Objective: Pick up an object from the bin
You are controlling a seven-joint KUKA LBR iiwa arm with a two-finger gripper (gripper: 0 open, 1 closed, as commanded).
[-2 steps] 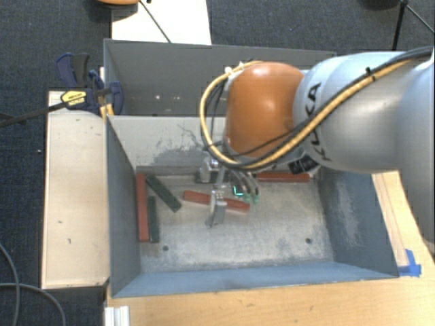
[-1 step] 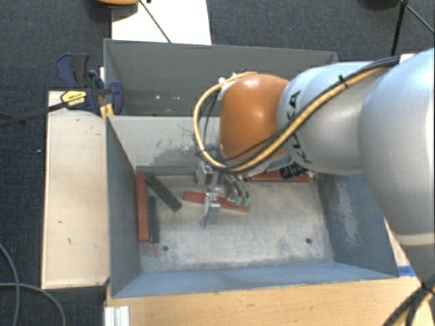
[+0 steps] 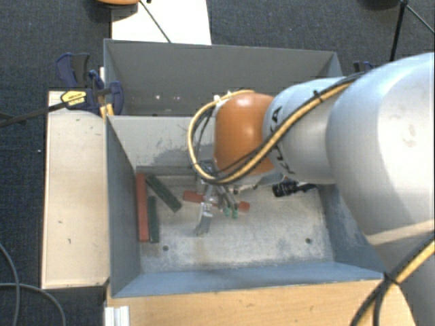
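Bulking nearest the camera, the pale grey robot arm (image 3: pixel 353 134) reaches in from the right, its hand (image 3: pixel 212 210) low over the floor of the grey metal bin (image 3: pixel 224 70). Whether the hand is open or closed cannot be told. A small flat red piece (image 3: pixel 192 197) lies just left of it and a small red piece (image 3: pixel 232 212) just right. A long red bar (image 3: pixel 143 209) lies well apart, lengthwise along the left wall.

Bright, even light; arm (image 3: pixel 353 134) casts soft shadow across bin (image 3: pixel 272 240) floor.
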